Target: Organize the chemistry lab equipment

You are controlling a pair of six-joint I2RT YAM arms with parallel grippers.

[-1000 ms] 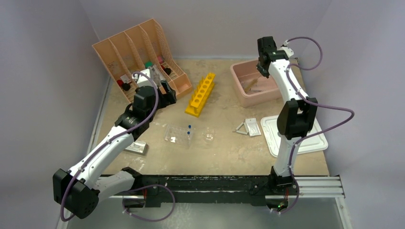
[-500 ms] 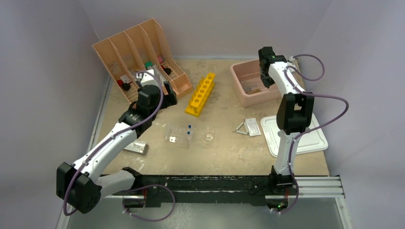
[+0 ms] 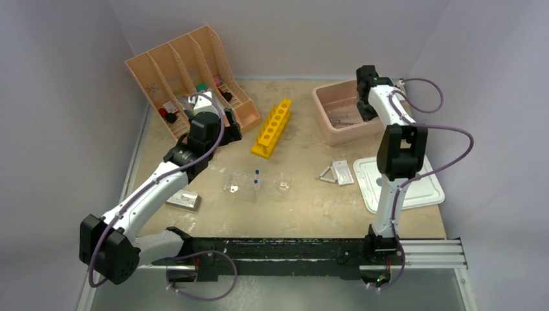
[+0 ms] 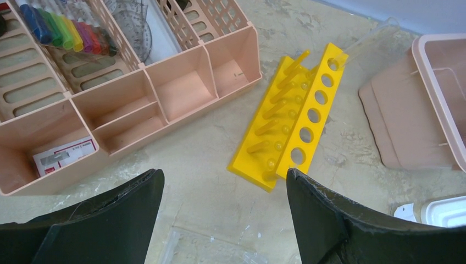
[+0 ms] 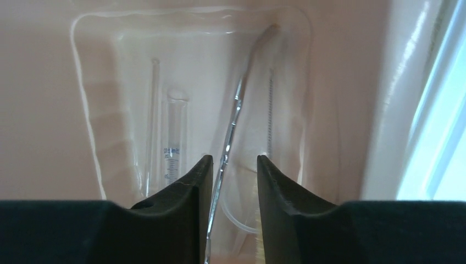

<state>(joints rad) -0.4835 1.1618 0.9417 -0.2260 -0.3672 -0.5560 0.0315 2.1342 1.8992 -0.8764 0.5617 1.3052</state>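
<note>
My left gripper (image 4: 222, 187) is open and empty, hovering over bare table between the peach organizer (image 4: 126, 82) and a yellow test-tube rack (image 4: 297, 118); it also shows in the top view (image 3: 225, 131). A clear bag of blue-tipped pipettes (image 3: 245, 183) lies below it. My right gripper (image 5: 233, 162) is inside the pink tub (image 3: 343, 113), jaws a narrow gap apart, with a thin metal spatula (image 5: 233, 115) lying on the tub floor between them. A wire-stem brush (image 5: 270, 110) and a graduated tube (image 5: 173, 137) lie beside the spatula. A wire triangle (image 3: 327, 173), white packet (image 3: 342, 172) and silver box lie on the table.
The white lid (image 3: 398, 183) lies at the right, by the right arm. A small clear item (image 3: 283, 186) sits mid-table. The organizer (image 3: 188, 78) stands at the back left with small items in its slots. Grey walls close in the sides and back.
My right gripper has come down and slightly right into the pink tub. My left gripper has stayed almost still.
</note>
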